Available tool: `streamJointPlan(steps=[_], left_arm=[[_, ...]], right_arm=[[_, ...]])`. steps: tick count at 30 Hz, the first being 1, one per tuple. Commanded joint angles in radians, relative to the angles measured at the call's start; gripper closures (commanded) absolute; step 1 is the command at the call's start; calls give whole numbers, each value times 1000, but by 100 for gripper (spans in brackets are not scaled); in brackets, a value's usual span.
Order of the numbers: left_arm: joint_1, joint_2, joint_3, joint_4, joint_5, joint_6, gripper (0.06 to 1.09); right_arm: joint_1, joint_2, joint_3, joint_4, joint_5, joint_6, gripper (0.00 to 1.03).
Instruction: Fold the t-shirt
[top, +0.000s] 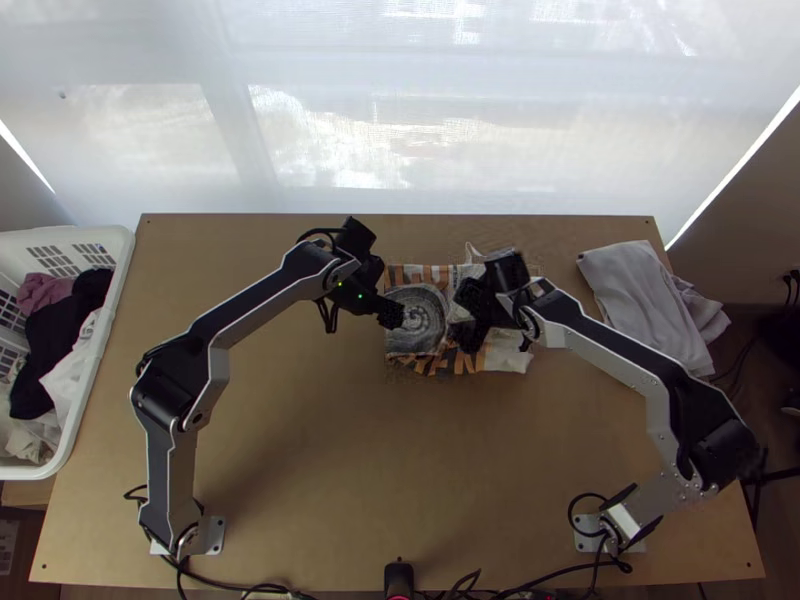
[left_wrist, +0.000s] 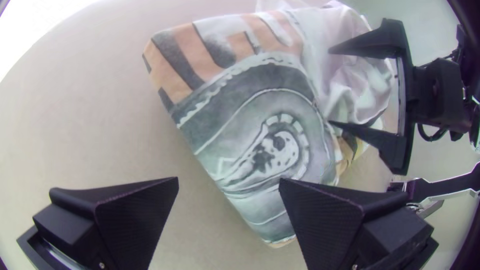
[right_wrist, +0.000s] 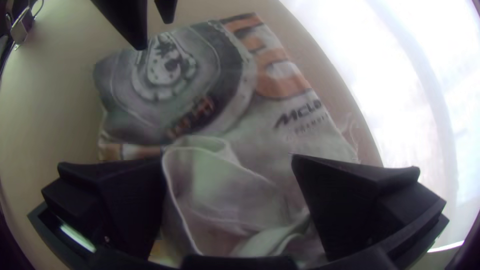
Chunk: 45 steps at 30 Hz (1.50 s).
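Operator: How do my jaws stand?

Spotter: Both are spread wide. Your left gripper (left_wrist: 228, 180) straddles the printed edge of the t-shirt (left_wrist: 250, 130), one tip over the tabletop (top: 300, 450), the other over cloth. Nothing is pinched there, and you can't tell whether that tip touches.

Operator: And my right one?

Spotter: Your right gripper (right_wrist: 227, 157) is just as wide, with a rumpled pale part of the shirt (right_wrist: 225, 195) between its fingers. It isn't squeezing the cloth; whether it brushes it, you can't tell.

Operator: Why there?

Spotter: My guess is you have one gripper per end: left for the neat edge, right for the untidy bunch. Spread that wide, you could close on a layer or pat it down.

Operator: How does the shirt lie?

Spotter: In a compact packet at the far middle of the table, spiral print up, loose at the right. I'd call it nearly done, with that bunch left to tuck or smooth. Close too deep and you may drag the layers apart.

Operator: Farther out?

Spotter: A pale folded cloth (top: 645, 300) sits by the far right corner, and a white basket (top: 108, 300) of clothes stands at the left, well apart from your work.
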Motion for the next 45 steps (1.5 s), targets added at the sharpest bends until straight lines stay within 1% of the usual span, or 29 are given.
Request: streamJointPlan(steps=[1, 8, 13, 19, 24, 29, 33, 36, 39, 45], left_arm=[[-8, 30, 5, -1, -7, 11, 11], [-10, 53, 11, -1, -13, 14, 11], [-2, 54, 9, -5, -21, 14, 11], [-1, 51, 14, -8, -33, 15, 11], [4, 54, 57, -25, -35, 20, 11], [7, 82, 215, -73, -35, 9, 11], [-7, 139, 339, -77, -35, -14, 11], [-28, 200, 425, -77, -35, -46, 11], [-62, 249, 451, -73, -35, -48, 11], [-82, 317, 448, -94, -38, -40, 11]], right_arm=[[-82, -143, -124, -14, -16, -10, 5], [-85, -232, -180, -42, -22, -4, 5], [-85, -324, -263, -46, -22, 31, 5], [-44, -449, -381, -75, -22, 71, 5], [-18, -526, -403, -101, -22, 76, 5], [-15, -517, -334, -112, -22, 77, 5], [13, -468, -323, -78, -18, 79, 5], [48, -446, -318, -39, 21, 74, 5], [64, -431, -314, -20, 47, 68, 5], [64, -423, -306, -19, 50, 68, 5]])
